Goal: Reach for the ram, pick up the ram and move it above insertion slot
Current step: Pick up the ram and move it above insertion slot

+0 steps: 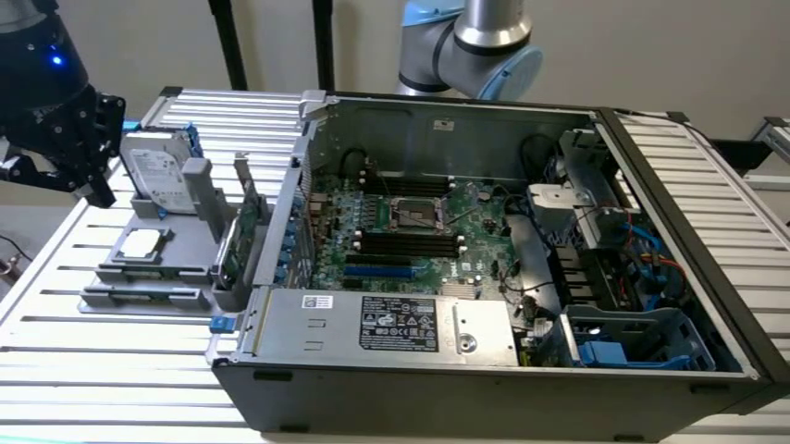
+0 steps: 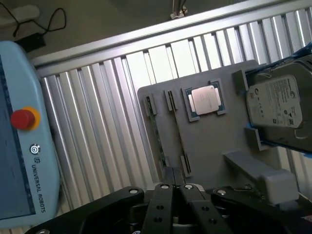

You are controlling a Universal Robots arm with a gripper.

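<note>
- The ram (image 2: 157, 139) is a long, thin green board with small dark parts along it. It stands on edge in a matte grey fixture plate (image 2: 219, 146), each end held in a small grey clip.
- A second stick (image 2: 178, 131) of the same shape stands just beside it and parallel to it.
- The same plate carries a square processor (image 2: 204, 100) with a dull metal lid in a raised frame. It also carries a silver boxy hard drive (image 2: 275, 105) with a white label.
- The gripper (image 2: 173, 187) is black, built of angular links with bright screws. Its two fingers are pressed together with nothing between them, and their tips hang above the plate, clear of it, nearest the sticks' ends.
- The table (image 1: 111, 379) is ribbed aluminium, with bright slats and dark grooves, and a pale wall stands behind it.
- The plate lies on the table at the exterior view's left, just beside an open computer case (image 1: 494, 398) of dark grey sheet metal.
- Inside the case are a green motherboard (image 1: 426, 217) and a silver power supply (image 1: 370, 324).
- A tall green expansion card (image 1: 253, 222) stands upright between the plate's other parts and the case wall.
- A pale blue teach pendant (image 2: 19, 161) with a round red button (image 2: 23, 118) sits across a band of bare slats from the plate.
- Both sticks are open from above. The hard drive and the card rise higher than the sticks, well apart from them.
</note>
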